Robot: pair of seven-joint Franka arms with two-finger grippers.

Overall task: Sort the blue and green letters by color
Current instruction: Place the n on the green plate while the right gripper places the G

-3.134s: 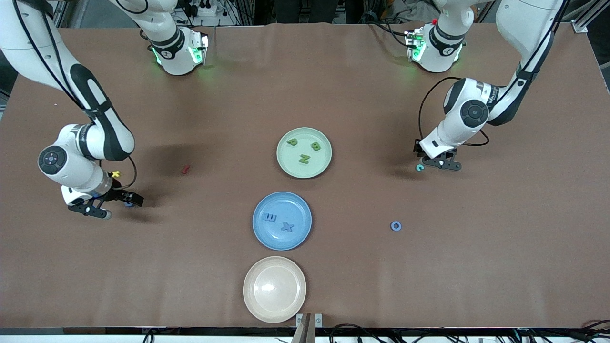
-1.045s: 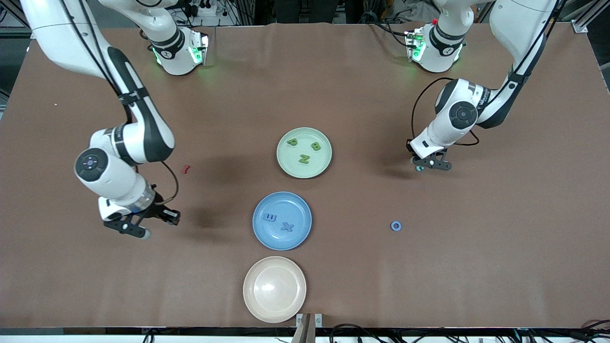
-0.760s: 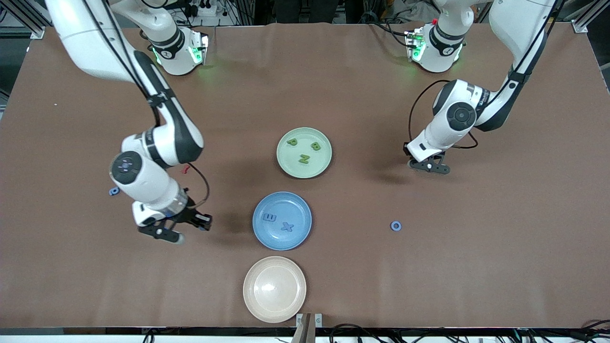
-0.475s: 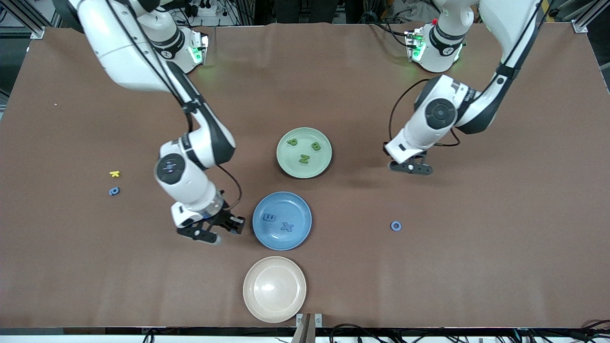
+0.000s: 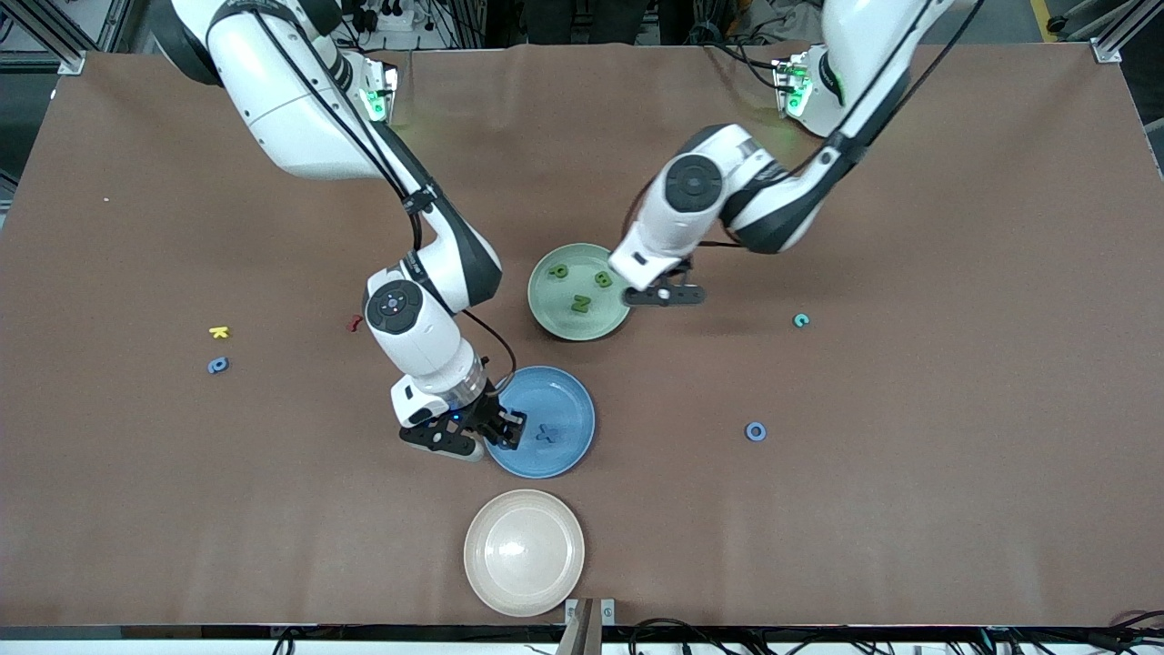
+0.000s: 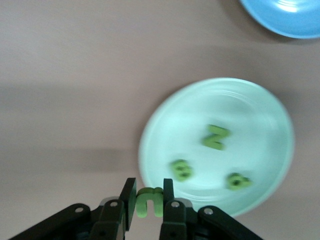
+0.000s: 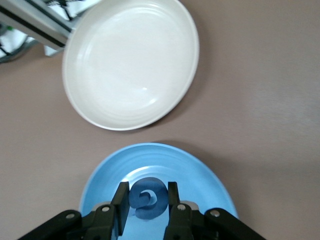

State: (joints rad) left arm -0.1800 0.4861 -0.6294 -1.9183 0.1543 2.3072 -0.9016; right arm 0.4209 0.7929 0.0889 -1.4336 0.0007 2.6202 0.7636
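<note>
Right gripper point(image 5: 475, 437) hangs over the edge of the blue plate point(image 5: 564, 455) that faces the right arm's end of the table, its fingers pinching a blue letter G point(image 7: 147, 198), which the right wrist view shows clamped flat between the two pads above the plate's floor. Just under and beside that gripper, a blue X point(image 5: 546, 433) lies flat in the same plate; the gripper covers the rest of the plate's inner floor on that side. Nearer the front camera than this gripper sits the cream plate point(image 5: 524, 551), almost touching the blue one. Left gripper point(image 5: 665, 294) hovers at the rim of the green plate point(image 5: 549, 320), on the side toward the left arm's end of the table, its fingers closed on a small green letter n point(image 6: 149, 200); the left wrist view shows the letter squeezed between the pads right at the plate's edge. In the green plate beside this gripper lie three green letters, a P point(image 5: 559, 270), a B point(image 5: 602, 279) and an N point(image 5: 580, 303), all flat and apart from one another. Toward the left arm's end of the table from the left gripper, a teal letter point(image 5: 800, 319) lies on the brown tabletop point(image 5: 955, 409), and a blue O point(image 5: 755, 431) lies nearer the front camera than it. Toward the right arm's end from the right gripper, a dark red letter point(image 5: 354, 322), a yellow K point(image 5: 218, 332) and another blue letter point(image 5: 217, 366) lie on the table.
</note>
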